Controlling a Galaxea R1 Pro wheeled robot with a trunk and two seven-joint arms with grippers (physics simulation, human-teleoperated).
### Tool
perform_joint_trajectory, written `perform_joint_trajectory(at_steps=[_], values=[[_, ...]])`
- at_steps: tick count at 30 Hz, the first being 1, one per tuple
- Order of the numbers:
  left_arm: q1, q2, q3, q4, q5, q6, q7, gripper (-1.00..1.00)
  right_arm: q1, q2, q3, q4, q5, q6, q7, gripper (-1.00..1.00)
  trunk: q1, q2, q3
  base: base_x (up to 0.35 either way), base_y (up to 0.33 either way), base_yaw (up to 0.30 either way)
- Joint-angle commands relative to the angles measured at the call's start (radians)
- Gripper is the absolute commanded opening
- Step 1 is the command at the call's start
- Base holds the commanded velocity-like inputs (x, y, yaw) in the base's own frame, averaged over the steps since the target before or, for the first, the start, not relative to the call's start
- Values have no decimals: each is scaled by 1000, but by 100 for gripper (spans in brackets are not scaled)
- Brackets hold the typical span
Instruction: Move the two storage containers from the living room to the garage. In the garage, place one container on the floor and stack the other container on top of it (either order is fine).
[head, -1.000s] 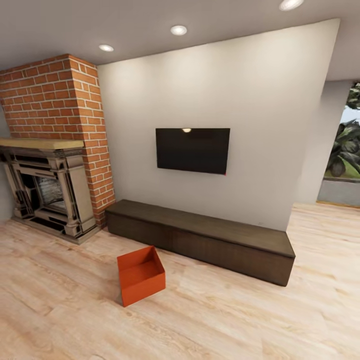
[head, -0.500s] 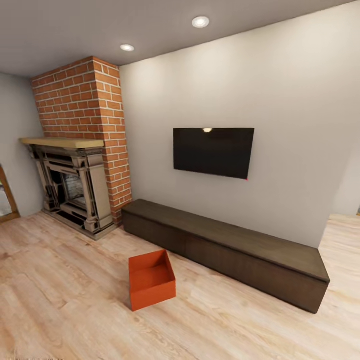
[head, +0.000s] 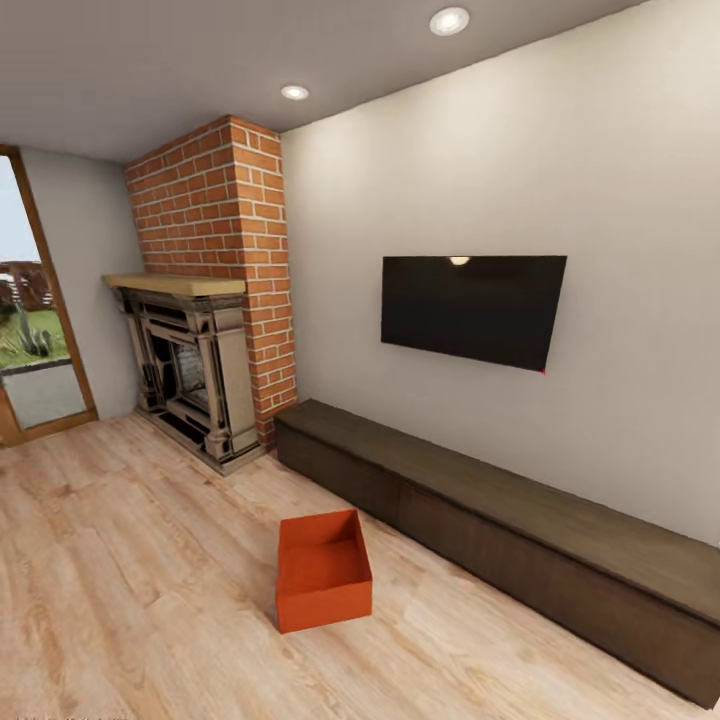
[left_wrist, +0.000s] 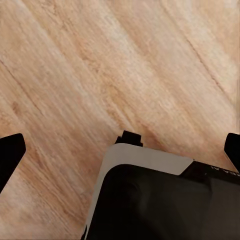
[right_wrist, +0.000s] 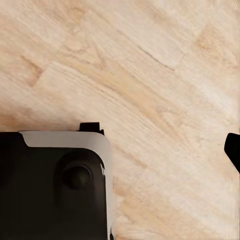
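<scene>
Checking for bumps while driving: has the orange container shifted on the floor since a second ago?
No. The storage container keeps its spot before the low cabinet and fireplace; the camera moved, so the whole view shifted.

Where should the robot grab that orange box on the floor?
Probably by a wall's top edge. The box sits upright on the wood floor with no lid and thin straight walls, so a claw could come down from above and pinch the near wall, one finger inside and one outside. The bench stands behind it, apart.
</scene>
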Motion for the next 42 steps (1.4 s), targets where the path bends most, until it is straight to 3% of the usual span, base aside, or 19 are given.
perform_joint_trajectory(at_steps=[1,18,29,42], values=[[-1,0,-6,1,8,-3,3,100,-1,0,9,3,-7,-5,-1,100,1,-1,-1,250,-179,270],[-1,0,-6,1,8,-3,3,100,-2,-1,8,3,-9,-5,-1,100,1,-1,-1,250,-179,269],[-1,1,-6,1,8,-4,3,100,-1,-1,9,3,-7,-5,-1,100,1,-1,-1,251,-173,27],[-1,1,-6,1,9,-7,3,100,-2,-8,10,3,-7,-6,9,100,1,-1,-1,299,-13,0]])
